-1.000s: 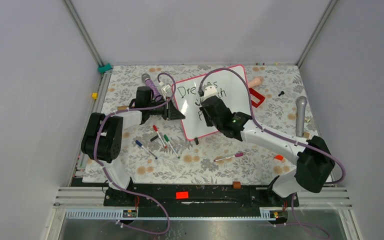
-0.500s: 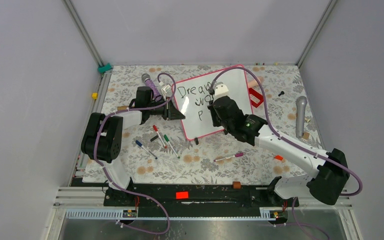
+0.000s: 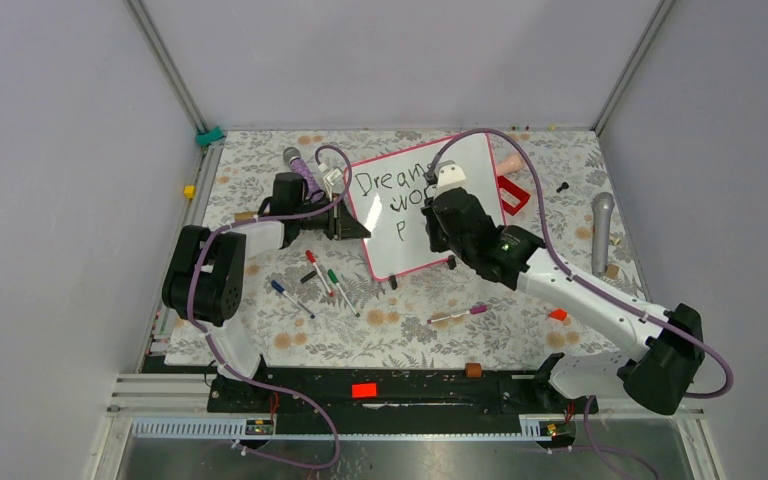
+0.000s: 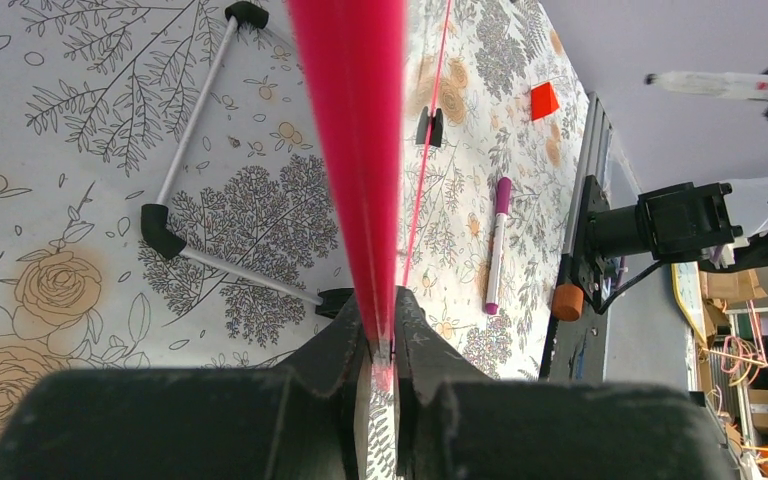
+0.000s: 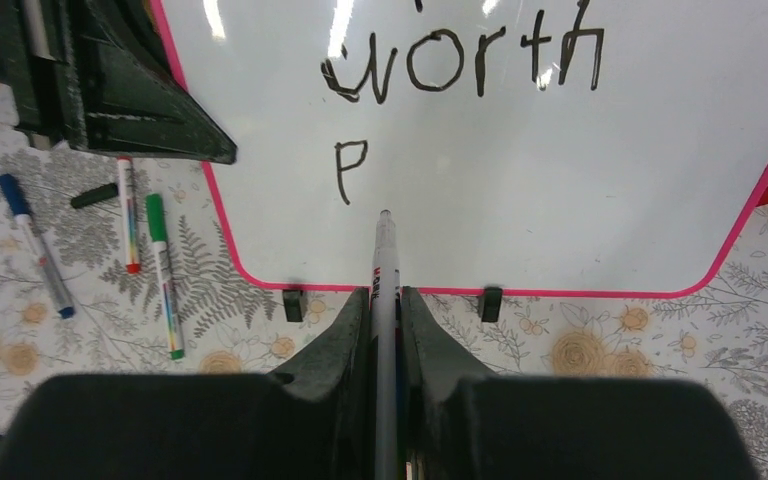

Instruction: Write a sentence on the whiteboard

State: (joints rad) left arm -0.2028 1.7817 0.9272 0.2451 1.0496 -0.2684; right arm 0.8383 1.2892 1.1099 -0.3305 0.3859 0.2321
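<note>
The whiteboard (image 3: 403, 252) with its pink frame stands tilted at the table's middle. The sentence on it reads "Dream" (image 3: 384, 182), "wor" and "p" in the top view, the rest hidden by my right arm. The right wrist view shows "worth" (image 5: 460, 65) and "P" (image 5: 348, 166). My left gripper (image 3: 353, 226) is shut on the board's pink left edge (image 4: 355, 150). My right gripper (image 5: 385, 296) is shut on a grey marker (image 5: 384, 255). Its tip points at the board just right of and below the "P"; I cannot tell whether it touches.
Red, green (image 3: 341, 290) and blue (image 3: 289, 298) markers lie left of the board. A purple marker (image 3: 457, 316) lies in front of it. A small red frame-shaped block (image 3: 514, 195) sits at its right. A grey microphone (image 3: 601, 228) lies far right, another microphone (image 3: 300, 166) behind my left arm.
My right arm has risen and moved a little to the right with the marker, uncovering more of "Dream" and "wor". The left gripper and the board have not moved.
</note>
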